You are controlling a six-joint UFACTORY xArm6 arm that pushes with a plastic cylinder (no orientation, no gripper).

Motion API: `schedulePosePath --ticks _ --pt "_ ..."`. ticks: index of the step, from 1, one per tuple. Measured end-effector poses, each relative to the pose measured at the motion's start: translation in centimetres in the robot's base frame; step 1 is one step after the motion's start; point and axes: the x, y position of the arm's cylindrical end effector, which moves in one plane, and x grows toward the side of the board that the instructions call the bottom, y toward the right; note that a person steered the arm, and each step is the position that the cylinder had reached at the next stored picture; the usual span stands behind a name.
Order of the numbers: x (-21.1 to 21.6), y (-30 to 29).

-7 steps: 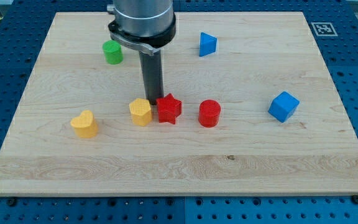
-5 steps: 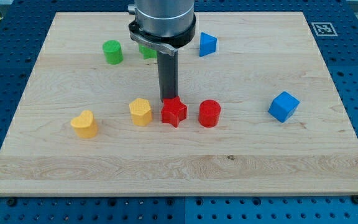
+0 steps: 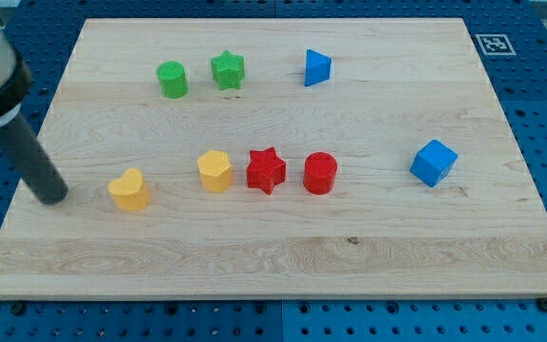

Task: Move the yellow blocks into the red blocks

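Observation:
A yellow heart-shaped block [image 3: 129, 189] lies at the lower left of the wooden board. A yellow hexagonal block [image 3: 215, 171] lies to its right, a small gap from a red star block [image 3: 266, 170]. A red cylinder [image 3: 320, 173] stands just right of the star. My tip [image 3: 53, 197] rests on the board at the view's left, a short way left of the yellow heart and not touching it.
A green cylinder [image 3: 172, 79] and a green star [image 3: 227, 69] sit near the view's top. A blue triangular block [image 3: 317, 67] is at top centre. A blue cube [image 3: 433, 162] is at the right. The board's left edge [image 3: 19, 190] is close to my tip.
My rod has swung from behind the red star to the far left beside the yellow heart. The red star sits slightly further right than at first. The green star has come into view.

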Motion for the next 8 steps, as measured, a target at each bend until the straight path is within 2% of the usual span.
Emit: schedulePosePath --ticks 1,2,3,5,6,7,8 --pt "2.0 2.4" --pt "2.0 7.3" --pt "1.4 9.1" --pt "-2.1 9.1" --pt "-1.0 8.4" --pt "-0.6 4.1" --pt "-3.7 2.6"
